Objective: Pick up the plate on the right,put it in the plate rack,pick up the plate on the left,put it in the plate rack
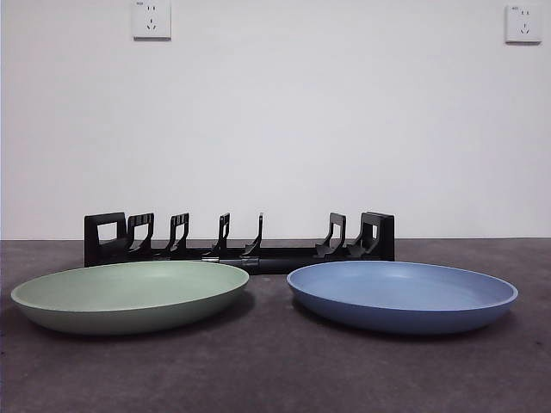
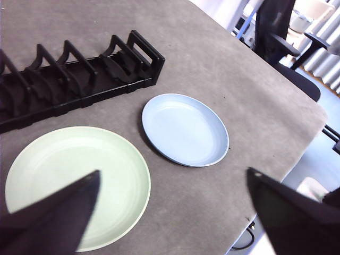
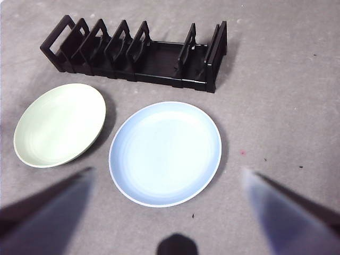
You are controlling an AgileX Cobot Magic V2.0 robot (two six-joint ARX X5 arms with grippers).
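A blue plate (image 1: 403, 294) lies flat on the right of the table and a pale green plate (image 1: 131, 294) on the left. Behind them stands the black plate rack (image 1: 239, 241), with nothing in its slots. My right gripper (image 3: 170, 212) hangs high over the blue plate (image 3: 165, 153), jaws wide apart and holding nothing. My left gripper (image 2: 175, 212) is also up high and open, above the near rim of the green plate (image 2: 77, 181), with the blue plate (image 2: 185, 129) and the rack (image 2: 74, 77) further out. Neither gripper shows in the front view.
The table is covered with a grey-brown mat (image 1: 275, 370). Its edge (image 2: 287, 170) runs well away from the blue plate in the left wrist view, with office chairs (image 2: 281, 37) beyond. A white wall with two sockets (image 1: 151, 19) stands behind the rack.
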